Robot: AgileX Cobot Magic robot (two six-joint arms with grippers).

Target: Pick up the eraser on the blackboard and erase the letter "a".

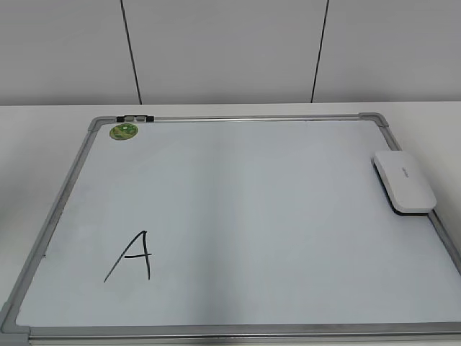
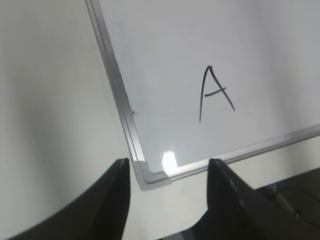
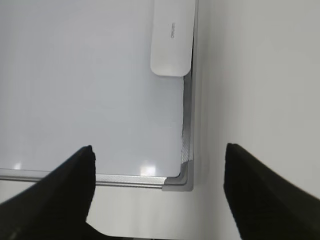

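Observation:
The blackboard [image 1: 252, 216] is a white board in a silver frame, lying flat on the white table. The eraser [image 1: 403, 180], a white rounded block with a dark underside, lies at the board's right edge; it also shows at the top of the right wrist view [image 3: 172, 37]. No small lowercase "a" shows in any view. The only writing is a large angular capital "A" [image 1: 133, 256] at the front left, also in the left wrist view [image 2: 212, 92]. My left gripper [image 2: 169, 162] is open and empty above the board's front left corner. My right gripper [image 3: 160, 147] is open and empty above the front right corner.
A round green sticker [image 1: 124, 131] and a small black clip [image 1: 135, 117] sit at the board's far left corner. White table [image 1: 43, 137] surrounds the board, with a panelled wall behind. Neither arm shows in the exterior view.

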